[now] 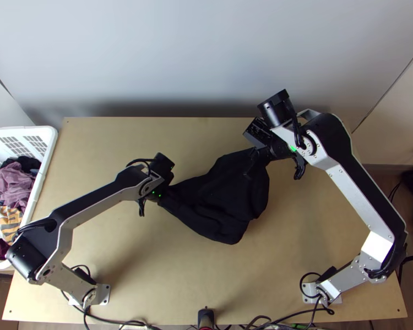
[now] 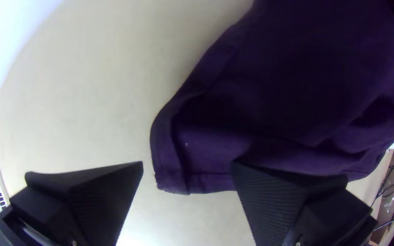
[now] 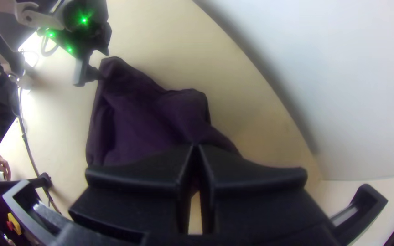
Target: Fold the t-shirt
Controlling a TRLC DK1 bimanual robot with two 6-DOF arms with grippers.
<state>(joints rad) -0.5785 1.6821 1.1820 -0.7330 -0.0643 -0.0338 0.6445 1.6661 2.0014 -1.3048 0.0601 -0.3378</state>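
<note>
T-shirt (image 1: 228, 198) looks bunched from above; left wrist view shows its stitched edge (image 2: 164, 157). Left gripper (image 1: 151, 203) has fingers apart, right gripper (image 1: 268, 158) clamps T-shirt's far part.

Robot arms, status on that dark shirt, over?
Shirt: rumpled. Left gripper: fingers open at its edge. Right gripper: fingers together, apparently gripping it. Laundry basket: off to the side.

This looks like a robot lab or test bench: a left arm (image 1: 96, 202) and a right arm (image 1: 356, 199) stand on plates fixed to the near side of a bare wooden table (image 1: 195, 275), with cables (image 1: 132, 323) along its near edge. A plain pale wall (image 1: 206, 55) rises at the far side; a basket (image 1: 51, 146) of clothes (image 1: 14, 184) sits at left.
</note>
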